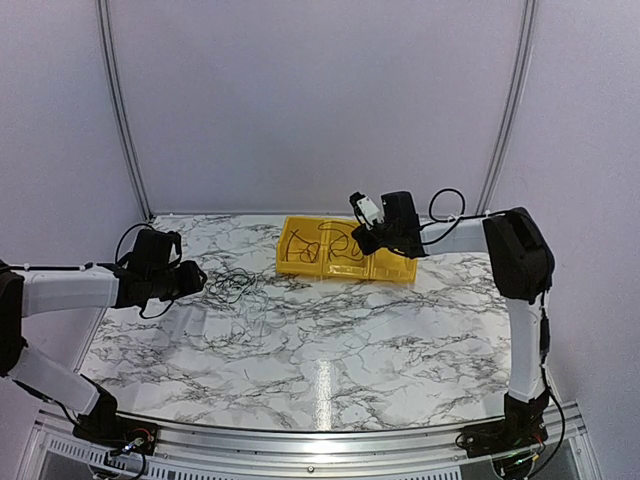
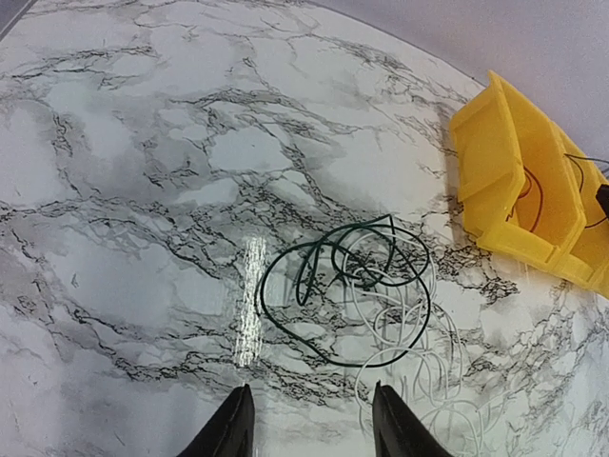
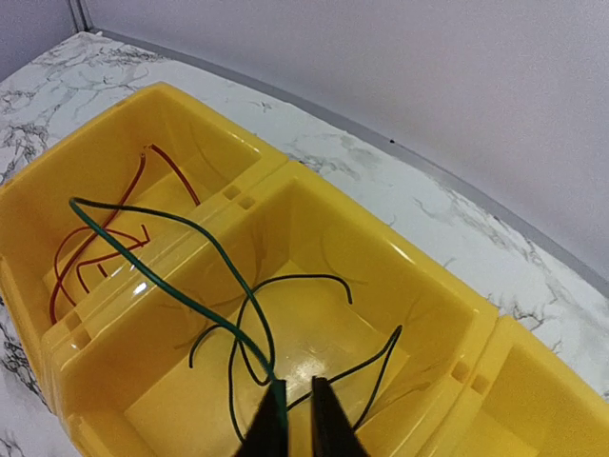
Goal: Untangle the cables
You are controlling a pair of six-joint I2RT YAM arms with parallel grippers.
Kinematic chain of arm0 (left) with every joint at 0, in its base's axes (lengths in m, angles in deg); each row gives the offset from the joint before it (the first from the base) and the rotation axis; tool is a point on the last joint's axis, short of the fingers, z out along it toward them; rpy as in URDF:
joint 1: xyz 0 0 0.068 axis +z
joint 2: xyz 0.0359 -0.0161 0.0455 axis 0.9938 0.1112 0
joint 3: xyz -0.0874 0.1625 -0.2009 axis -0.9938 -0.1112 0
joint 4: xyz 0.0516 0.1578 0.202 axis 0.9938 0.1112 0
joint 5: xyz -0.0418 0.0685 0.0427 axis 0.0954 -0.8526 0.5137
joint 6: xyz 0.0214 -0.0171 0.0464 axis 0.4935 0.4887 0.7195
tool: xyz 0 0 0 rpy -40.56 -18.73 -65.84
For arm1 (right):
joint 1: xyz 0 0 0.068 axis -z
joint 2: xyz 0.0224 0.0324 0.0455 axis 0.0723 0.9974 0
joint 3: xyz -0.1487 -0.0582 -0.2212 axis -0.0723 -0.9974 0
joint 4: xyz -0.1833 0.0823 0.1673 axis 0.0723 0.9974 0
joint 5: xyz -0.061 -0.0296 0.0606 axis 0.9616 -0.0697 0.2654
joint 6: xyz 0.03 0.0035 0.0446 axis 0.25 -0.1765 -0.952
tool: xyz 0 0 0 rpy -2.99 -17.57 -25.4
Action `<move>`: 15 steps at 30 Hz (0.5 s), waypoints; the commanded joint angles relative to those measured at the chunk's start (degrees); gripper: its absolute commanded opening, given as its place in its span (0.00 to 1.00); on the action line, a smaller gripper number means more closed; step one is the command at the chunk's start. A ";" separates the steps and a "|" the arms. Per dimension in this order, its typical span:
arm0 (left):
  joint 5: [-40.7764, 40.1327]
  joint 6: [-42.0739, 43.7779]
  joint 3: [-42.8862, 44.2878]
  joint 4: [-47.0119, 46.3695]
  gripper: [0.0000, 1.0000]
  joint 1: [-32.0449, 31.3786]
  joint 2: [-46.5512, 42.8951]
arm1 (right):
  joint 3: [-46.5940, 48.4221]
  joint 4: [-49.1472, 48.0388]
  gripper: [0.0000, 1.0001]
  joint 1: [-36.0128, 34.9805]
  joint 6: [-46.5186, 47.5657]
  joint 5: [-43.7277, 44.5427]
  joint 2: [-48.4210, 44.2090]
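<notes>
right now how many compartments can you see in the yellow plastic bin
3. The left compartment holds a thin red wire, the middle compartment a thin green wire, and the right compartment is cut off at the picture's edge. More may be hidden.

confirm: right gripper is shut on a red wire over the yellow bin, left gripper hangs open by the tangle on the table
Not quite. The right wrist view shows the right gripper slightly open against a green wire, not shut on a red one; the red wire lies loose in the yellow bin. The rest holds: the left gripper hangs open by the tangle on the table.
</notes>
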 commanded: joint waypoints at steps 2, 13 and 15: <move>-0.10 -0.42 -1.45 -2.36 0.45 0.32 -0.70 | 0.71 0.81 0.30 0.05 -0.70 2.84 -4.03; 0.96 1.39 1.16 -0.88 0.45 0.33 0.67 | 17.11 30.12 0.57 0.32 15.45 -10.20 -5.12; 1.24 1.84 1.82 -0.26 0.45 0.33 0.96 | 24.85 40.14 0.58 0.40 21.72 -11.67 -1.55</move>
